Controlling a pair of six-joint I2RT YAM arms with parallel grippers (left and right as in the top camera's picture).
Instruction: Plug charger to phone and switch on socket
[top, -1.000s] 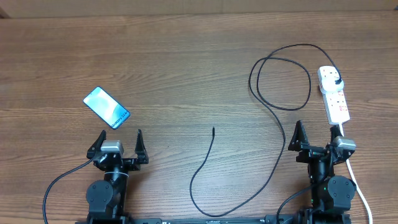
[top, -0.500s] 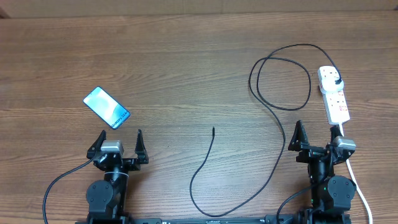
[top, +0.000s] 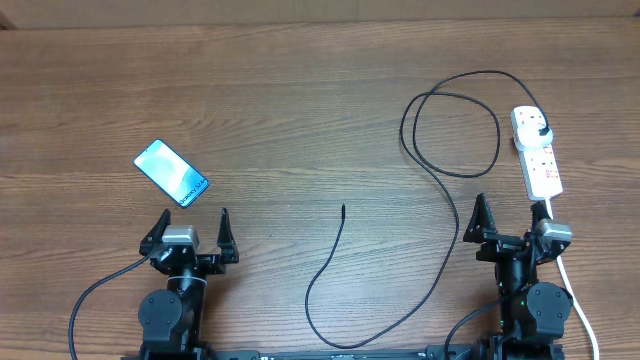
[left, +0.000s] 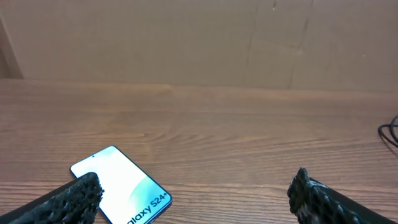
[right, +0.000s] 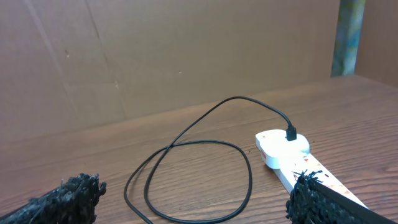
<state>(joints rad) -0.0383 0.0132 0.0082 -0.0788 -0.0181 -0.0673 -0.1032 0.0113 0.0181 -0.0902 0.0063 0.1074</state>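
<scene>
The phone (top: 171, 173) lies flat at the left with a light-blue lit screen; it also shows in the left wrist view (left: 121, 185). The charger's black cable (top: 440, 185) loops at the right, its tip (top: 343, 208) free at mid table and its black plug (top: 540, 130) in the far end of the white socket strip (top: 537, 155). The right wrist view shows the loop (right: 186, 171) and the strip (right: 283, 152). My left gripper (top: 190, 228) is open and empty just near of the phone. My right gripper (top: 510, 215) is open and empty near the strip's near end.
The strip's thick white cord (top: 575, 300) runs past the right arm towards the front edge. The cable's slack curves near the front edge at the centre (top: 330, 335). A brown cardboard wall (left: 199, 43) stands behind the table.
</scene>
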